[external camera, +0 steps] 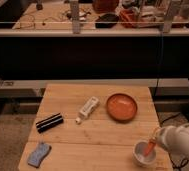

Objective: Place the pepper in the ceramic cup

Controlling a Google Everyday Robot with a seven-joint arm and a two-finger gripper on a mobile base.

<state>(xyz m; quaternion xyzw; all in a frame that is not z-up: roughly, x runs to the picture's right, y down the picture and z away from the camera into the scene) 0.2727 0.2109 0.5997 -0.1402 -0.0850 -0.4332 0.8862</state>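
While the small, slender orange-red pepper [149,147] is standing steeply tilted with its lower end inside the small round white ceramic cup [144,153], you are looking at the one relation that counts. Its long axis is leaning up and to the right, toward the gripper [157,136], which is hovering just above the cup's right rim at the pale wooden table's [98,145] front right corner. Whether the gripper is clasping the pepper's top or is free of it, you cannot tell. The wide orange-red bowl [121,107] is sitting behind, apart.
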